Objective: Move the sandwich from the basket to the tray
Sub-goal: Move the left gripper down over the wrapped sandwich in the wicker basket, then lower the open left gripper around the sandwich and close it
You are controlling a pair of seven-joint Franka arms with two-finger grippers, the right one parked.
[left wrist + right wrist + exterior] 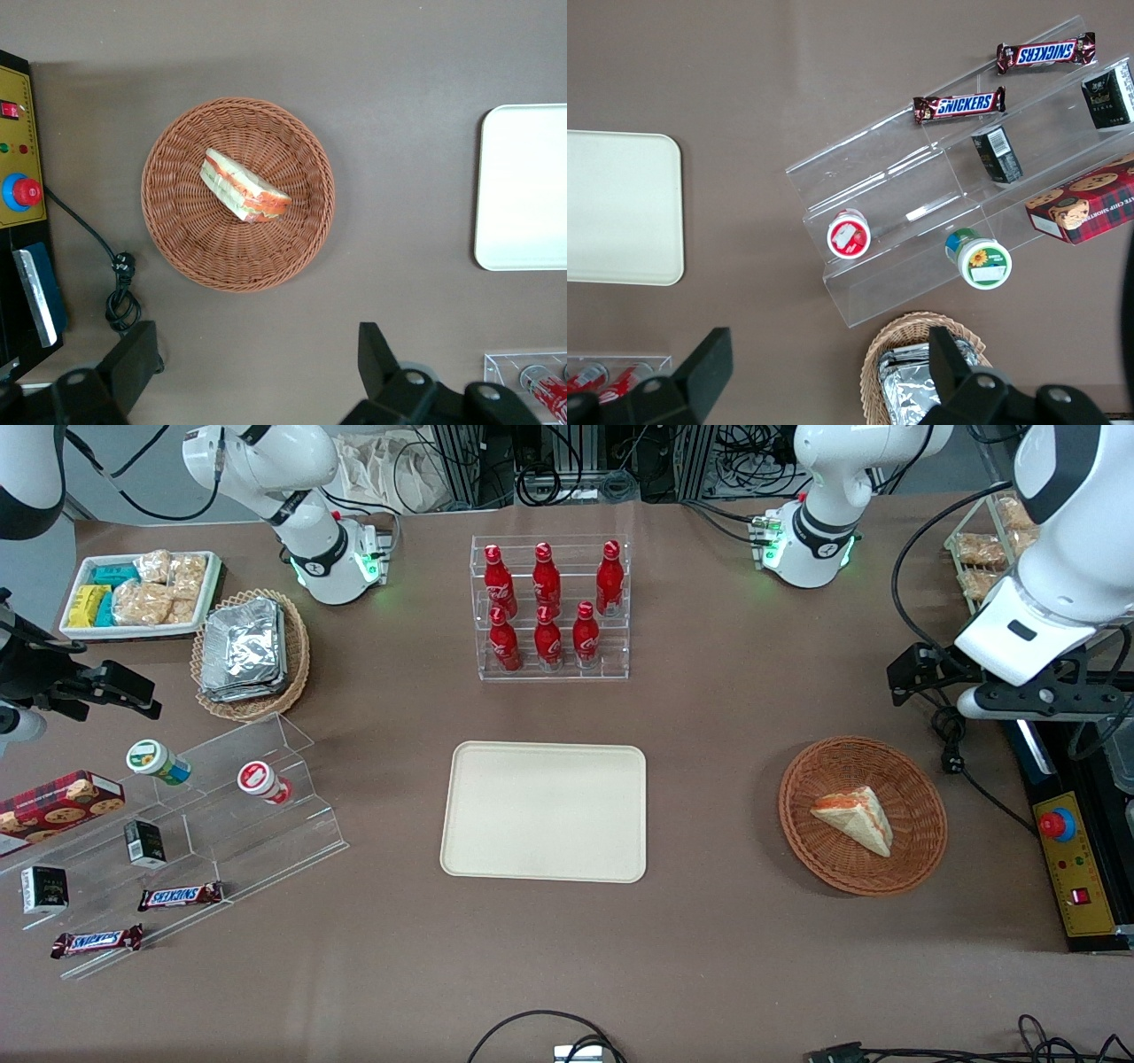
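I held my gripper (257,372) wide open, high above the sandwich (243,187) in the basket (177,239), ready to grab it

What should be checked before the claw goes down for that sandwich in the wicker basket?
1. Claw open: ok, its fingers stand wide apart.
2. Claw holds nothing: ok.
3. Sandwich lies in the basket: ok, alone, nothing on top of it.
4. Claw directly above the sandwich: ok, it hangs roughly above it.
5. Tray has room: ok, nothing lies on it.
6. Cable near the basket: ok, it lies apart from the rim.
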